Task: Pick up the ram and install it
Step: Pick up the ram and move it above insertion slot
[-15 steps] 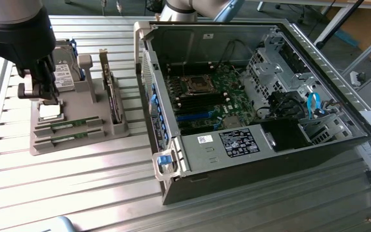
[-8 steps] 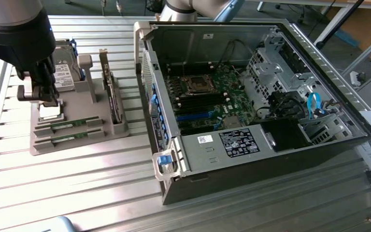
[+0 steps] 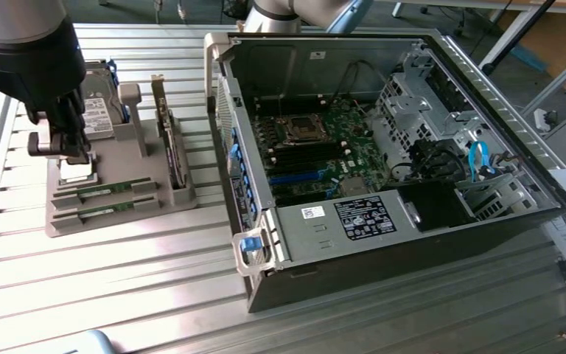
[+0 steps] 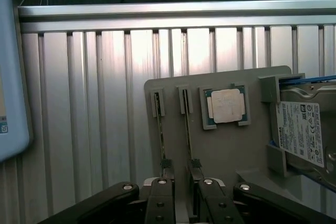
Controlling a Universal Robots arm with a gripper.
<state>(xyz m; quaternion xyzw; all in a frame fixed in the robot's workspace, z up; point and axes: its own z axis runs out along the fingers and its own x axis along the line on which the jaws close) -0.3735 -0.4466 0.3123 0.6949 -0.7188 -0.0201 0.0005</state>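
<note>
Two green ram sticks [image 3: 99,191] [image 3: 104,212] lie on edge in slots of a grey holder [image 3: 116,225] at the exterior view's left. In the wrist view they run as thin lines [image 4: 160,140] [image 4: 188,135] across the holder [image 4: 231,156]. My gripper [image 3: 62,151] hangs on the black arm over the holder's far side, above the sticks and apart from them. Seen from the wrist, the gripper [image 4: 181,167] is open with nothing in it, and its dark fingertips [image 4: 167,167] sit over the near ends of the two sticks. The open computer case [image 3: 263,243] shows its motherboard [image 3: 312,147].
The holder also carries a square silver processor [image 4: 226,106], a hard drive [image 4: 302,135] and an upright dark expansion card [image 3: 170,147]. The case walls rise beside the holder at the exterior view's right. A pale blue object [image 4: 10,72] lies on the ribbed metal table [image 3: 116,287].
</note>
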